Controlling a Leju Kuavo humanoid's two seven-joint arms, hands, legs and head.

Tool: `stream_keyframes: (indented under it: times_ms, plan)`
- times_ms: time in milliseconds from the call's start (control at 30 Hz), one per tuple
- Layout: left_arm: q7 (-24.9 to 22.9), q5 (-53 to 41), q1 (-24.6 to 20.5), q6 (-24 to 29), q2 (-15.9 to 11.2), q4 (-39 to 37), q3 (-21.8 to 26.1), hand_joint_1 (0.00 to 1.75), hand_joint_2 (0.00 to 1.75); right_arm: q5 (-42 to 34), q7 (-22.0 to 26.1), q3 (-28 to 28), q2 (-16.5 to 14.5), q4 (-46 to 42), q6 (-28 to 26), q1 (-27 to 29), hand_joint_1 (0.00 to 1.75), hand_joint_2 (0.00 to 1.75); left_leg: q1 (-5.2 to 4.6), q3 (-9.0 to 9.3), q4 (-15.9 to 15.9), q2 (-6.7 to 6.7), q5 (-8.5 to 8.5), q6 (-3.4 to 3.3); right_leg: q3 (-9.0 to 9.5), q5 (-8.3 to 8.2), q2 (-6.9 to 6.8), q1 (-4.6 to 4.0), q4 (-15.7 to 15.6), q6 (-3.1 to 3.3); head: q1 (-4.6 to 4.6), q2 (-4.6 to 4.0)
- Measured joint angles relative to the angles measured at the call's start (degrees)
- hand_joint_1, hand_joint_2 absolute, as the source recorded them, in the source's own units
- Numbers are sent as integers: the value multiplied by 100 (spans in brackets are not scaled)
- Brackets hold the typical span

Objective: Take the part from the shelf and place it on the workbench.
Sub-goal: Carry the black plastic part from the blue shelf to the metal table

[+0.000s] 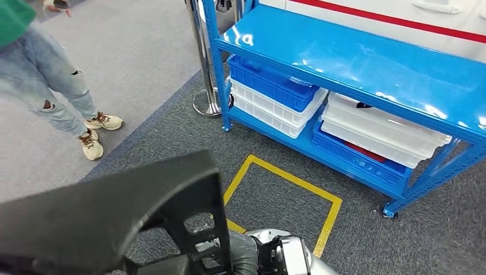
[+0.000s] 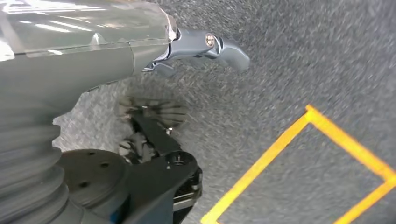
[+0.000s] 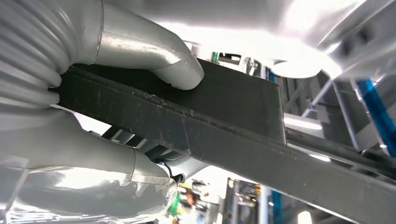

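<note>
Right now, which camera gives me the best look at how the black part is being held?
The right wrist view: the right hand wraps the black part, thumb on top. The head view shows the part's shape but not the grip. The left wrist view shows carpet and the left hand.

Matt black part (image 1: pixel 109 217), faintly rough, apparently plastic. Glossy blue painted metal shelf (image 1: pixel 367 57) with light reflections. Smooth white and blue plastic bins (image 1: pixel 275 94). Coarse grey carpet floor (image 1: pixel 401 240). Polished chrome post base (image 1: pixel 209 103). Right hand (image 3: pixel 140 60), smooth grey plastic.
</note>
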State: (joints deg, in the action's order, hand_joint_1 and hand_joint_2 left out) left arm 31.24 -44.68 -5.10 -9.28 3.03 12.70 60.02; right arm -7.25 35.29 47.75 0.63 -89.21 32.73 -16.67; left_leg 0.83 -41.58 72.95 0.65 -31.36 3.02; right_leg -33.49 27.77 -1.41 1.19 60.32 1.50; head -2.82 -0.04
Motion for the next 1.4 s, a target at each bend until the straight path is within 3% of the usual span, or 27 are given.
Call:
stream_keyframes:
  times_ms: [33,67,100,167,233,300,333,400,467,533,567,600,667,733,767,800,833,867,967,1033,1067,1133,1167,1200,1267,1333,1400]
  plan:
    - [-13,-16,-15,-2,1,0,0,0,175,-32,8,-16,-6,112,-24,-33,171,175,1,-47,123,-20,-2,0,0,3,-77,-9,1,5,-1,0]
    - [-24,-32,-21,-3,1,0,0,0,175,-46,44,-40,-19,235,-33,-75,171,175,0,20,22,-34,100,-11,4,6,-145,-18,1,8,-1,0]
    - [-32,-43,-25,-3,1,0,0,0,175,-44,94,-70,-38,351,-31,-117,171,175,-7,195,-286,-63,278,-35,13,10,-207,-26,0,9,0,0]
    - [-35,-48,-46,-2,-1,0,-1,0,175,-3,198,-124,-87,539,-11,-184,171,175,-60,606,-1063,-258,554,-122,33,17,-318,-46,-9,0,2,0]
    - [-32,-49,-80,-1,-2,0,-2,0,175,50,252,-150,-125,647,18,-209,171,175,-130,765,-1428,-383,613,-224,45,18,-427,-57,-28,-35,2,0]
    - [-26,-49,-84,2,-10,0,-2,0,175,84,264,-160,-160,721,36,-212,171,175,-152,775,-1483,-283,640,-304,80,15,-521,-57,-67,-90,1,0]
    - [-23,-46,-72,4,-10,0,-1,0,175,97,266,-162,-179,748,41,-213,171,175,-137,811,-1539,-225,669,-330,101,33,-471,-50,-62,-119,6,0]
    - [-20,-39,-62,10,-2,0,0,0,175,115,279,-169,-209,782,53,-217,171,175,-95,886,-1652,-119,737,-381,12,220,-203,-40,201,-162,19,0]
    - [-20,-22,-76,14,5,0,0,0,175,125,293,-174,-210,819,93,-206,171,175,-77,878,-1669,-6,760,-405,-316,555,51,-34,860,-179,30,-1]
    - [-27,10,-75,22,4,0,2,0,175,129,298,-175,-204,858,151,-186,171,175,-74,852,-1635,139,755,-405,-592,682,109,-31,1353,-196,33,-1]
    - [-36,30,-65,33,4,0,7,0,175,128,300,-175,-204,870,175,-182,171,175,-70,841,-1607,218,745,-394,-602,587,120,-23,1335,-204,33,-1]
    - [-52,42,-51,50,3,0,15,0,175,127,303,-174,-205,874,197,-182,171,175,-63,832,-1569,298,728,-377,-505,401,145,-8,1112,-211,33,-1]
    - [-115,40,-23,129,-13,0,33,0,175,124,309,-173,-208,873,229,-183,171,175,-52,785,-1448,452,669,-315,-208,75,369,39,454,-221,34,-1]
    - [-231,-20,3,276,-54,0,42,0,175,114,317,-172,-209,865,244,-177,171,175,-40,692,-1340,585,627,-242,-79,9,586,59,139,-197,30,0]
    - [-298,-63,25,361,-81,0,43,0,175,106,322,-170,-213,861,249,-173,171,175,-28,650,-1319,645,628,-204,-82,30,605,46,133,-167,29,0]
    - [-368,-112,53,441,-108,0,43,0,175,95,327,-170,-218,858,254,-171,171,175,-9,624,-1322,703,637,-175,-88,23,539,40,136,-127,27,0]
    - [-449,-164,86,528,-138,-1,42,0,175,85,329,-169,-227,858,265,-171,171,175,1,608,-1311,683,636,-145,-81,17,465,34,122,-87,29,0]
    - [-539,-213,114,624,-176,-1,40,0,175,76,332,-169,-240,858,278,-173,171,175,-4,571,-1232,571,594,-118,-67,15,395,38,107,-50,21,0]
    - [-867,-315,136,933,-313,-1,40,0,175,70,347,-169,-264,865,330,-168,171,175,-17,183,-431,82,203,-42,-39,35,160,17,89,24,-2,0]
    - [-1077,-329,153,1112,-402,0,41,0,175,78,350,-164,-264,881,350,-163,171,175,-6,-114,136,-13,25,-20,-32,59,-6,-7,90,46,-2,0]
    - [-1164,-326,175,1202,-438,0,42,0,175,81,350,-162,-264,888,352,-164,171,175,-6,-135,167,-28,78,-24,-22,72,-83,-17,90,52,-3,0]
    - [-1257,-291,216,1377,-517,1,50,0,175,83,350,-157,-264,886,355,-172,171,175,-22,152,-395,-96,433,-82,21,106,-222,-37,88,55,-3,0]
    - [-1262,-257,220,1437,-558,3,65,0,175,83,349,-157,-264,875,355,-179,171,175,-55,356,-782,-226,572,-135,49,123,-288,-48,81,52,-2,0]
    - [-1240,-218,213,1470,-600,5,89,0,175,82,349,-156,-263,865,355,-189,171,175,-100,518,-1096,-348,662,-192,71,137,-352,-61,71,42,-2,0]
    - [-1154,-167,200,1464,-689,14,145,0,175,79,346,-156,-258,849,354,-205,171,175,-176,624,-1339,-478,661,-283,102,149,-478,-80,37,9,-2,0]
    - [-1060,-162,232,1395,-785,20,185,0,175,78,343,-154,-252,846,349,-225,171,175,-162,658,-1431,-353,695,-336,161,161,-549,-93,-8,-45,2,0]
    - [-978,-158,255,1296,-856,22,222,0,175,80,347,-150,-237,844,335,-246,171,175,-110,753,-1569,-231,750,-386,133,286,-324,-88,150,-92,12,0]
